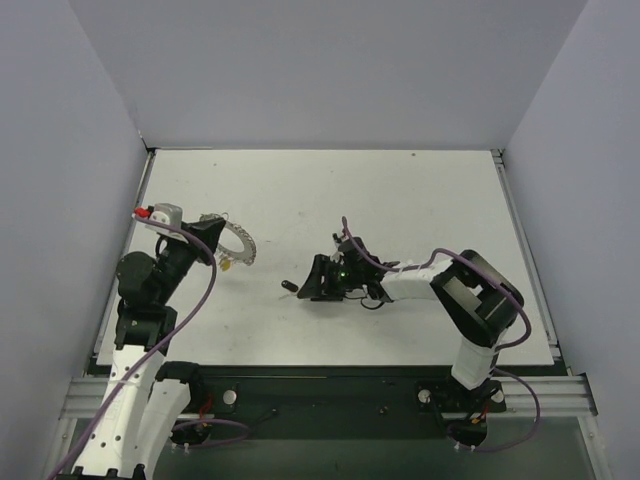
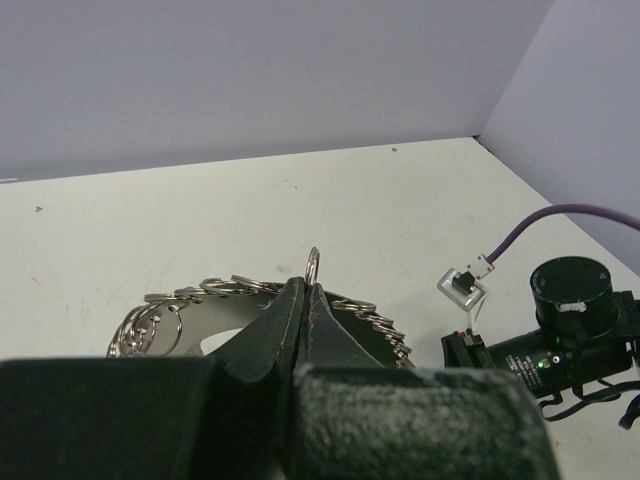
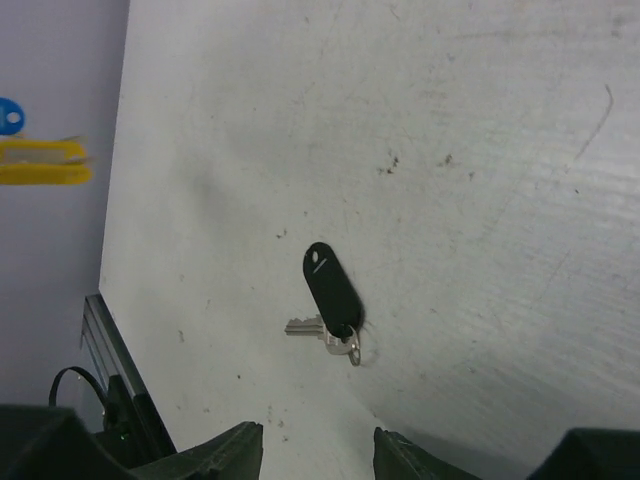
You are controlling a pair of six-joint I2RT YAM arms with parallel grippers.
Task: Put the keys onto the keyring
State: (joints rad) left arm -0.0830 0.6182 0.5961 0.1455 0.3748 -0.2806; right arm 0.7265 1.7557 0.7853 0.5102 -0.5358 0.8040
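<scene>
**Desk:** What is the left pincer (image 2: 306,292) doing?

**Photographer:** Its fingers are pressing together on a small loop standing up from the keyring (image 2: 240,287). The silvery, chain-like rim is spreading out to both sides just ahead of the tips. From above, a yellow tag (image 1: 228,265) is showing against the ring's rim. The ring is clear of the table (image 1: 400,200).

**Desk:** And the right pincer (image 3: 318,445)?

**Photographer:** It is hovering low with its fingers spread wide, gripping nothing. A black-tagged key (image 3: 333,290) is lying flat on the table just ahead of the gap between the fingertips. Its tag is pointing away from the pincer and its silver blade is angling off to one side. From above, the right pincer is pointing toward the left one, well apart.
</scene>
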